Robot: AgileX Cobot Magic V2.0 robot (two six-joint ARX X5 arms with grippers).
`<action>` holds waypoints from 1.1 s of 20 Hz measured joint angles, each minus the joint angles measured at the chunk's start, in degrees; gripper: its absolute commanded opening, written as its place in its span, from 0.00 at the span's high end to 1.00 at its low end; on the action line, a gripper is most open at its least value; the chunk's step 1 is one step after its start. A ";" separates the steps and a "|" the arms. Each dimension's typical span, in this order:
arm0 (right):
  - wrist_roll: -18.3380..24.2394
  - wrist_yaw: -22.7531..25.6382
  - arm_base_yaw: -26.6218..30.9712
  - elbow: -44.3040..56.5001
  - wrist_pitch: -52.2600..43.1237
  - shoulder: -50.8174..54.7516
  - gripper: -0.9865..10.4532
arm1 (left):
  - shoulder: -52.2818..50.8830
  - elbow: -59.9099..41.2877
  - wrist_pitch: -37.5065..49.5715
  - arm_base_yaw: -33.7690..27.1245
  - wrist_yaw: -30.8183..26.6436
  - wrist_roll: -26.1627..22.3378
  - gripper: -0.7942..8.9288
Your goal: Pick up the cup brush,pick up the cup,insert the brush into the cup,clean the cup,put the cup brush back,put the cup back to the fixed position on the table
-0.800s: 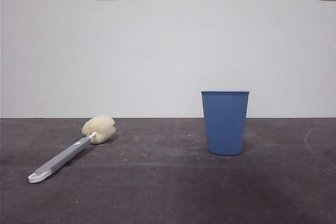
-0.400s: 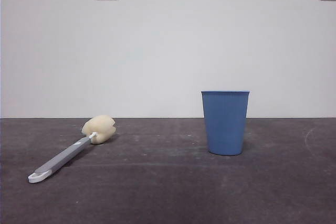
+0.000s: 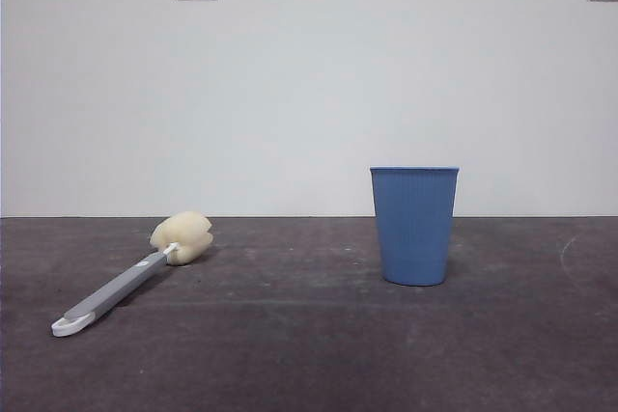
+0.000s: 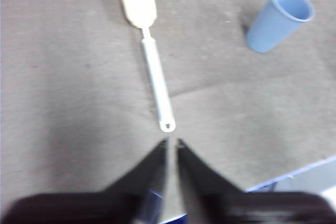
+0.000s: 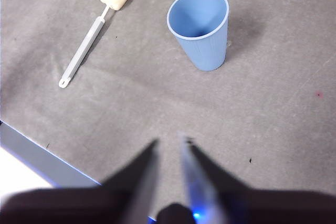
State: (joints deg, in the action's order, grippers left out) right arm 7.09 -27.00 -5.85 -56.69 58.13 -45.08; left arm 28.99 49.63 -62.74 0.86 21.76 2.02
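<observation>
Left black two-jaw gripper (image 4: 171,142): thin pointed jaws, blurry.
Right black two-jaw gripper (image 5: 169,142): same shape, small blue glow at base.

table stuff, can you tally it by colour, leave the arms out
blue: 1, the cup
grey and cream-yellow: 1, the cup brush
total: 2, both standing apart on the table
</observation>
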 measured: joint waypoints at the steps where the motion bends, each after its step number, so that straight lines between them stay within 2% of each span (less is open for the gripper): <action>1: 0.00 0.00 0.00 0.00 0.00 0.02 0.46 | 0.07 0.00 0.07 0.00 1.16 -0.04 0.36; 2: -0.02 0.00 0.00 0.00 0.00 0.02 0.42 | 0.26 0.02 0.28 0.00 2.27 -0.09 0.33; 7: -0.02 0.00 0.00 0.00 0.00 0.00 0.42 | 3.08 0.17 4.70 0.00 6.82 -0.09 0.33; 10: -0.20 -0.02 0.00 0.00 0.04 0.02 0.42 | 6.29 0.20 8.74 0.92 6.95 -0.04 0.33; 13: -0.22 -0.02 0.00 0.00 0.04 0.02 0.42 | 11.74 0.22 13.29 4.63 6.67 0.96 0.34; 15: -0.24 -0.02 0.00 0.00 0.04 0.00 0.42 | 15.87 0.22 17.20 8.50 3.76 2.25 0.34; 18: -0.26 -0.02 0.00 0.00 0.04 0.00 0.42 | 24.26 0.24 22.45 16.55 -5.44 4.85 0.34; 22: -0.68 -0.02 0.00 0.00 0.04 0.02 0.42 | 35.15 0.31 24.28 25.03 -18.34 8.79 0.34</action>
State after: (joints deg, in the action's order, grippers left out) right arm 6.42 -27.03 -5.85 -56.69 58.17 -45.06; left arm 64.14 49.93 -38.46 25.89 3.42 10.81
